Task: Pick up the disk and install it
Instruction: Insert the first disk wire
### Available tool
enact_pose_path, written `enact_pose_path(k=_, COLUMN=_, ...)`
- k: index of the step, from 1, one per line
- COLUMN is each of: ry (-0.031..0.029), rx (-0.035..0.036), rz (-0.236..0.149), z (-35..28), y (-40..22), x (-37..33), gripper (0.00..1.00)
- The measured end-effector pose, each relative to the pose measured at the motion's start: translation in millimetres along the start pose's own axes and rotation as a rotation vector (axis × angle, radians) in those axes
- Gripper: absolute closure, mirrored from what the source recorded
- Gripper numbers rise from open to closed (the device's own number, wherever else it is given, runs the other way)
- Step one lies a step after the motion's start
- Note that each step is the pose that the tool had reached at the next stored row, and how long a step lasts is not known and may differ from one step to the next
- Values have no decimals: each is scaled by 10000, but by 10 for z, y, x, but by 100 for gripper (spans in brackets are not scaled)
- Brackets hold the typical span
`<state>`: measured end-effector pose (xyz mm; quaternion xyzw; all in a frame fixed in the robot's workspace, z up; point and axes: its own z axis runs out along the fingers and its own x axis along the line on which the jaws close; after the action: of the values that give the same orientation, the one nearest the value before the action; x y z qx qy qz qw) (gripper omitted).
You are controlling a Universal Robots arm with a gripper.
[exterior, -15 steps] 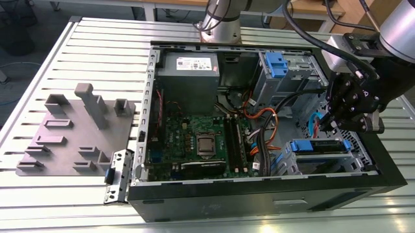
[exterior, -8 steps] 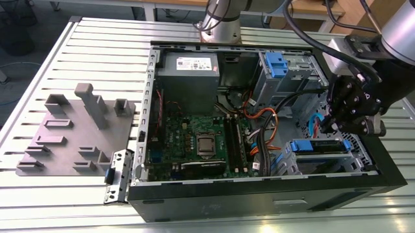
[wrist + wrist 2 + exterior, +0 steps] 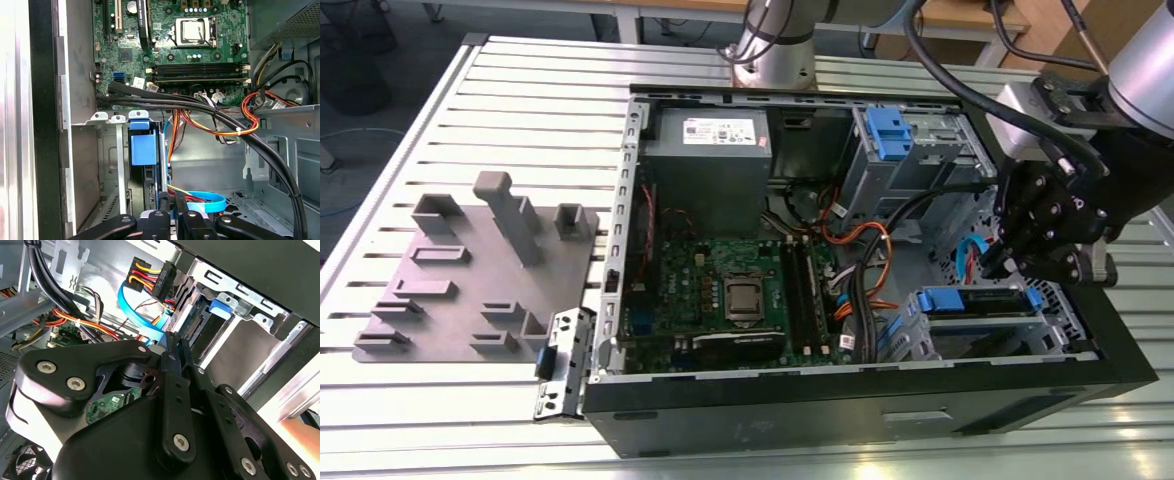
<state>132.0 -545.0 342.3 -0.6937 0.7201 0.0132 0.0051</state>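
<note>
Exterior view, near edge first: open computer case (image 3: 854, 400) lies on its side on the slatted table (image 3: 454, 400), in the lower centre of the frame. Just behind its near wall, lower right, sits the drive cage (image 3: 1061, 330), with the disk (image 3: 971, 303) seated in it, blue rails showing. Gripper (image 3: 1027, 262) hangs directly over the cage, at the frame's right edge, its tips down inside the case just beside the disk. In both wrist views the fingers (image 3: 163, 207) are drawn together, side by side, with nothing seen between them. In the second wrist view the fingertips (image 3: 172, 347) sit at the disk's (image 3: 200, 325) connector end; contact cannot be confirmed. A light-blue flat cable (image 3: 135, 310) curves past just beside them. In the first wrist view the disk (image 3: 150, 185) shows edge-on in its slot, below its blue tab (image 3: 143, 149). Centre of the exterior frame: motherboard (image 3: 720, 290), with orange wires (image 3: 867, 245) between it and the cage. Left of the case: grey fixture plate (image 3: 467, 270). Further back: power supply (image 3: 714, 135) and a second blue bracket (image 3: 887, 135). Arm base (image 3: 774, 45) is at top centre.
</note>
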Motion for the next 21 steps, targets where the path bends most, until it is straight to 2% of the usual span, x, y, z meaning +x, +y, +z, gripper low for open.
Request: enact_pose_path(k=21, ry=-1, rx=0, rz=-4, z=-1, y=5, x=49, gripper=84)
